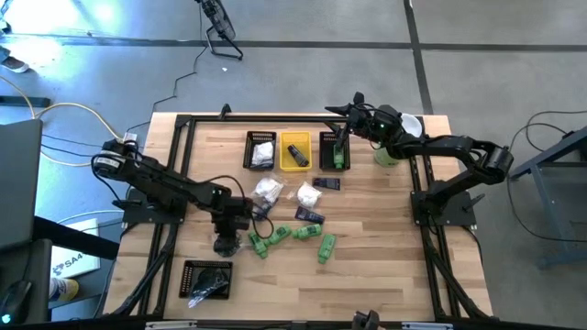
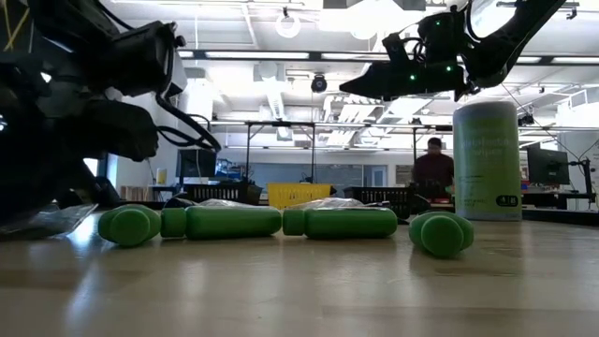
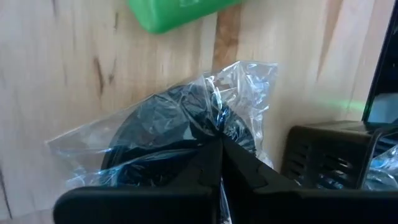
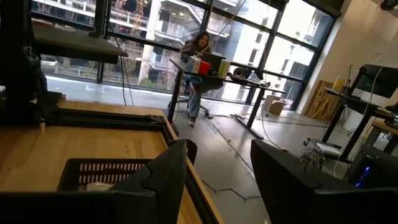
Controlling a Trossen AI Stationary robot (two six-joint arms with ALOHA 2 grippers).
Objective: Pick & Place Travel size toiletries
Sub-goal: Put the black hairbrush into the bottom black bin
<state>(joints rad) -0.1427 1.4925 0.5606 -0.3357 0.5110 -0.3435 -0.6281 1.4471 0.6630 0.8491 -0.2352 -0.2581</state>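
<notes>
Holding a bagged black piece at the left gripper

Pinching the clear bag of a black round piece, the left gripper is closed on it at the table's front-left, the front black bin just nearer. Four green bottles lie beside it. The right gripper, jaws apart and empty, hovers over the back right bin
</notes>
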